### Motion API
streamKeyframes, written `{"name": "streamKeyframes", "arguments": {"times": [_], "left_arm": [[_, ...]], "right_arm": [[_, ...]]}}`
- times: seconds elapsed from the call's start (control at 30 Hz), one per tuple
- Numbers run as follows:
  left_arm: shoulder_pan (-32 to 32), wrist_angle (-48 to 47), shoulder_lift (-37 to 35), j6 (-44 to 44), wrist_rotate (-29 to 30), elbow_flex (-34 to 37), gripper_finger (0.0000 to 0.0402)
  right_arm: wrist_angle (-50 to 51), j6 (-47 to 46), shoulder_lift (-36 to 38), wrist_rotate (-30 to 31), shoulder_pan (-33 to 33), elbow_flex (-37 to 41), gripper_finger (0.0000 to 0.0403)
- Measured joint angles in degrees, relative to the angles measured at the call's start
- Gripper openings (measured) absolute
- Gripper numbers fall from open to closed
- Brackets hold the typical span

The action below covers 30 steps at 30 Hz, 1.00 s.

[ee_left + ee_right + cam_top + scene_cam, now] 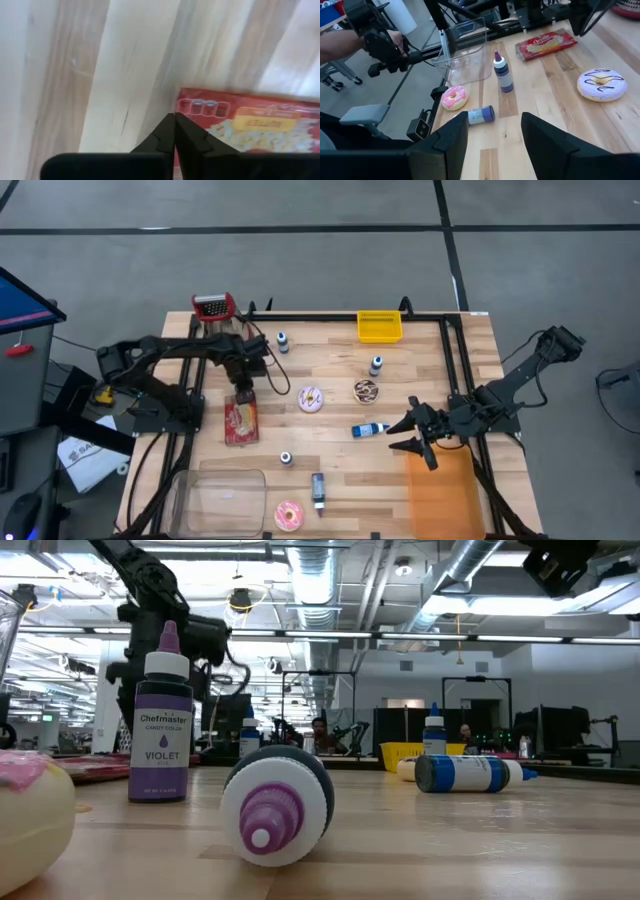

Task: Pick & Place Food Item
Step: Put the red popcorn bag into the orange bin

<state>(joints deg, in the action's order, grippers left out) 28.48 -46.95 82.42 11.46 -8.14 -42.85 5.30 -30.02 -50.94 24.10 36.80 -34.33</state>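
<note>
A flat red popcorn packet lies on the wooden table at centre left; the right wrist view also shows this packet. My left gripper points straight down over the packet's far end, fingers shut. My right gripper hovers open at the right, beside a lying blue bottle. Three donuts lie flat: a white dark-drizzled donut, a chocolate-drizzled donut and a pink donut. My left gripper's shut fingertips stand at the packet's far corner, coming from above. The packet lies flat on the table. Whether the tips touch it, I cannot tell.
A clear plastic tub sits at the near left, an orange mat at the near right, a yellow bin and a red basket at the far edge. Small colouring bottles stand or lie about. A person's arm shows beyond the table.
</note>
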Motion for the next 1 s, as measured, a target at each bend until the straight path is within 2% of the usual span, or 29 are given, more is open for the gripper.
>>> {"name": "streamKeyframes", "arguments": {"times": [0.2, 0.33, 0.43, 0.67, 0.77, 0.87, 1.0], "left_arm": [[-0.15, -0.28, -6.37, -0.74, -2.00, -0.02, 0.0002], [-0.31, -0.58, -7.35, -0.48, -2.03, -0.04, 0.0019], [-0.31, -0.59, -5.78, -0.99, -1.55, -0.07, 0.0053], [0.52, -0.12, 0.64, -1.68, 1.18, -0.09, 0.0174], [0.54, -0.08, 3.52, -0.57, 1.18, -0.09, 0.0212], [0.54, 0.34, 5.85, 0.32, 0.77, -0.09, 0.0231], [0.54, 0.28, 8.20, 1.59, 0.72, -0.42, 0.0226]], "right_arm": [[-0.06, 0.00, 0.00, 0.00, 0.00, 0.00, 0.0177], [-0.52, 0.00, 0.00, 0.00, 0.00, 0.00, 0.0177], [-1.27, 0.00, 0.00, 0.01, 0.00, 0.00, 0.0177], [-1.57, -0.42, -0.02, 0.02, 0.00, -0.02, 0.0177], [-1.56, -0.66, -0.02, 0.02, 0.00, -0.02, 0.0177], [-1.51, -0.93, -0.02, 1.02, 0.00, -0.02, 0.0177], [-1.51, -1.29, -0.02, 1.53, 0.61, -0.02, 0.0177]]}}
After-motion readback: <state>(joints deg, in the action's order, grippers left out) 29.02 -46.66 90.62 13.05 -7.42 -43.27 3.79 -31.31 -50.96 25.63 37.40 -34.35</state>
